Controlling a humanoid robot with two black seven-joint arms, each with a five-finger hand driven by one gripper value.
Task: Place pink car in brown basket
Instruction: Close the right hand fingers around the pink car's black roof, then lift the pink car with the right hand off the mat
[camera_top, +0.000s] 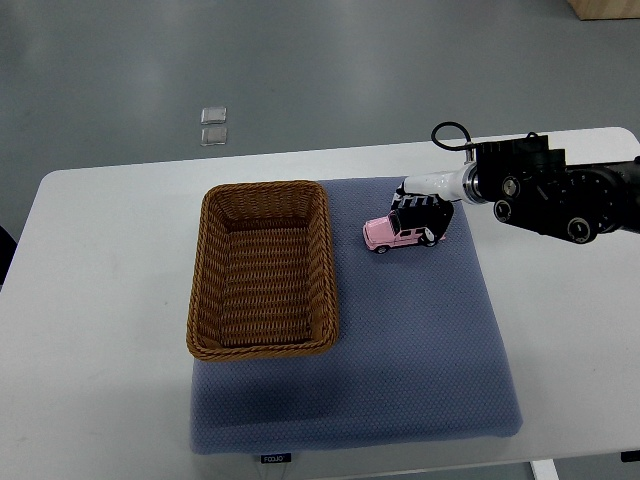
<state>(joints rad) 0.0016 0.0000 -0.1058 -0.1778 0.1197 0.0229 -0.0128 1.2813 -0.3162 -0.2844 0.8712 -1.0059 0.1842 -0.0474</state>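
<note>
The pink car (397, 234) sits on the blue mat (420, 350) right of centre in the frame, just right of the brown basket (263, 270) and apart from it. The right hand (422, 212) reaches in from the right edge, its black fingers (415, 206) draped over the car's roof and rear; whether they grip it cannot be told. Mat and basket lie on the white surface (100, 300). Two small clear squares (213, 125) lie on the floor at upper left.

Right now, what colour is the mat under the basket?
Blue-grey mat, dotted texture; top view shows it.
</note>
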